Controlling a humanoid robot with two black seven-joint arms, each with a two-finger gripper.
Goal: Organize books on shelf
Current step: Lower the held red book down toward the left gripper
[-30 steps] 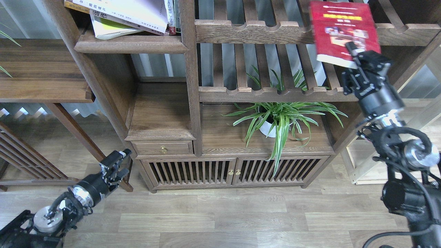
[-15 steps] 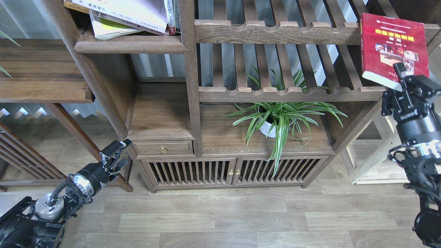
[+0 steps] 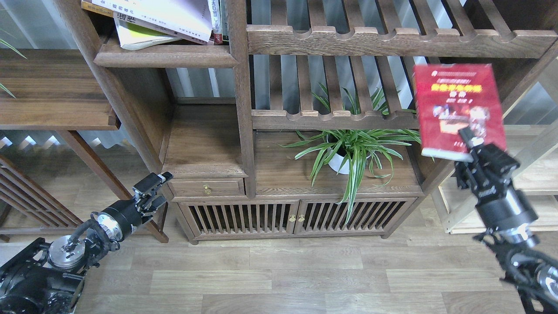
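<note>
**Red book held in the air at the bookcase's right end, two books lying on the shelf**

Three large thin books show. Two lie on the shelf (image 3: 163, 56), the solid dark board at the upper left of the bookcase: a pale lavender-white book (image 3: 170, 15) slanting on top, and a yellow-green book (image 3: 141, 37) under it, its corner sticking out toward the shelf's moulded front edge. A few narrow upright spines (image 3: 216, 19) stand against the post at the shelf's right end.

The third, the red book (image 3: 455, 109), is off the shelf and well apart from the other two. It hangs in the air in front of the bookcase's right end, below the upper slatted rack (image 3: 392, 41) and overlapping the right end of the lower slatted rack (image 3: 335, 117). Its cover faces the camera and it is blurred.

One right gripper (image 3: 468, 141) pinches the red book at its lower right corner, fingers closed on the cover's bottom edge, the book standing up and to the left of the wrist.

One left gripper (image 3: 152, 192) hangs low near the bookcase's lower left corner, just beside the brass-knobbed drawer (image 3: 207, 188); it holds nothing, and its fingers are spread wide.

One potted plant (image 3: 348, 150) stands on the wide ledge under the lower rack, left of the red book
</note>
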